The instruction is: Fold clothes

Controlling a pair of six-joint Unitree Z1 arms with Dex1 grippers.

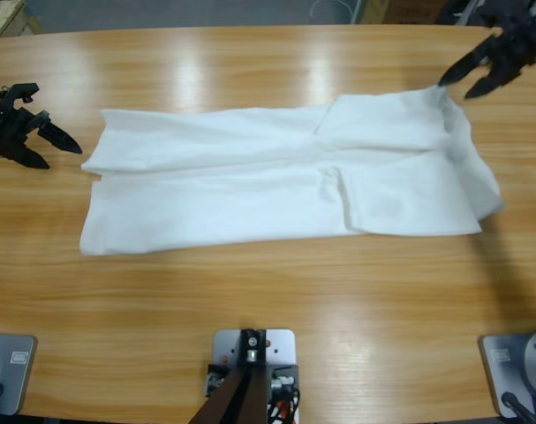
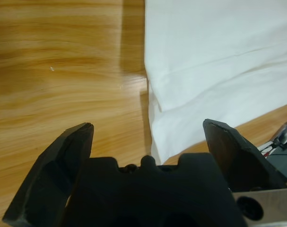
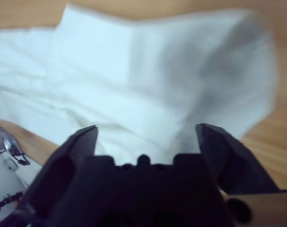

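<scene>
1. One white T-shirt (image 1: pixel 285 181) lies flat along the middle of the wooden desk (image 1: pixel 250 327), already folded lengthwise into a long band, with its layered end lumpy on the side near the right gripper (image 1: pixel 488 66).
2. Right gripper: jaws apart and holding nothing, hovering just off the shirt's far corner; its wrist view looks down on rumpled cloth (image 3: pixel 148 80).
3. Left gripper (image 1: pixel 47 141): jaws apart and empty, just beside the shirt's other short edge, apart from it; its wrist view shows that edge with stacked layers (image 2: pixel 214 71) ahead of the jaws.
4. Risk, as I judge it: thin, soft fabric in several layers means a pinch may catch only the top layer, so the fold would peel open when lifted.
5. Second risk: if the two arms lift unevenly, the band could skew or drag across the desk, and the raised, wrinkled end would bunch instead of lying square.
</scene>
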